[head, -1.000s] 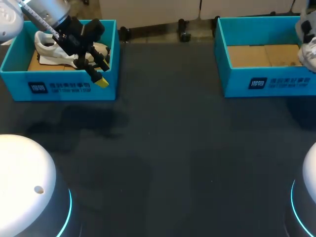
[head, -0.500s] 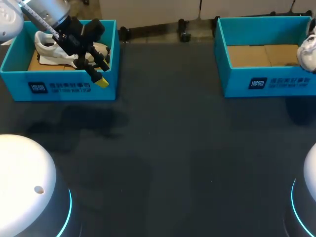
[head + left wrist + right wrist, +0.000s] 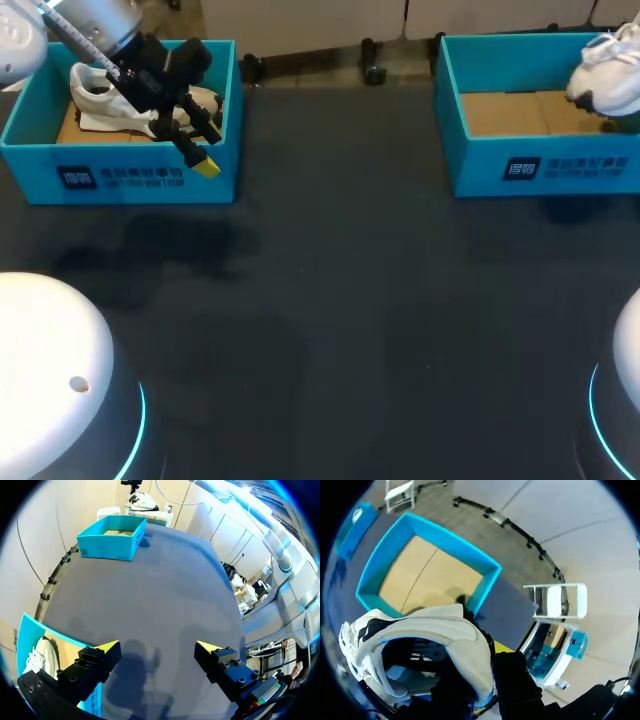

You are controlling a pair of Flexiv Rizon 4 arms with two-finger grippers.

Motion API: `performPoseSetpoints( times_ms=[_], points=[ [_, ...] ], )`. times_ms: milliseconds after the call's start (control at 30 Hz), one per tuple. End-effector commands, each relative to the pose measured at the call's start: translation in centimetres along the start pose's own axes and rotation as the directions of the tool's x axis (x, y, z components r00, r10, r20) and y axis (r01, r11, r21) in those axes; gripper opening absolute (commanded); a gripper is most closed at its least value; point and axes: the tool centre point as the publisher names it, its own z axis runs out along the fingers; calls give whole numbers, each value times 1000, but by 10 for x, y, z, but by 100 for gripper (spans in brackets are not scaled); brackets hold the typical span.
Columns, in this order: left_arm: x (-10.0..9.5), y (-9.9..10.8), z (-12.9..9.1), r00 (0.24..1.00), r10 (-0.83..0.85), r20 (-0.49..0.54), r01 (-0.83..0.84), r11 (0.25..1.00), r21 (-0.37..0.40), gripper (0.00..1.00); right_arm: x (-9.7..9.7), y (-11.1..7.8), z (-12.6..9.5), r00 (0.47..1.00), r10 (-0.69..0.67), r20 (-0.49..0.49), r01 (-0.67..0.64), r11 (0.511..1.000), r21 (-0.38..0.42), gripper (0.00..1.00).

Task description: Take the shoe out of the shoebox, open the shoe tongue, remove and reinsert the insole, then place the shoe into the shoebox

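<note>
A white shoe (image 3: 604,74) hangs over the right end of the right blue shoebox (image 3: 535,165). My right gripper (image 3: 488,651) is shut on the heel collar of that shoe (image 3: 427,635), one finger inside and one outside, with the box's cardboard floor (image 3: 427,577) below. A second white shoe (image 3: 100,98) lies in the left blue shoebox (image 3: 125,178). My left gripper (image 3: 210,148) hangs open over that box's front right corner, holding nothing. In the left wrist view the left gripper (image 3: 157,649) stands wide open above the dark table, with the left box's shoe (image 3: 39,654) beside it.
The dark table (image 3: 340,300) stretches between the two boxes. The far shoebox (image 3: 111,541) shows across the table in the left wrist view. Both robot bases sit at the near corners.
The right gripper has carried the white shoe leftward and further over the right shoebox. The left arm has not moved.
</note>
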Motion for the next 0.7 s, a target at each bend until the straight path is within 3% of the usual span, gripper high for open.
performPoseSetpoints(
  times_ms=[33, 600, 700],
  points=[
    [1, 1, 0, 1000, 0, 1, 0, 1000, -1, 100, 0, 3, -3, 941, 339, 8, -338, 936, 102, 0],
    [1, 1, 0, 1000, 0, 1, 0, 1000, -1, 100, 0, 3, -3, 941, 339, 8, -338, 936, 102, 0],
    [1, 1, 0, 1000, 0, 1, 0, 1000, -1, 100, 1, -4, -1, 896, 443, 31, -443, 890, 111, 0]
  ],
)
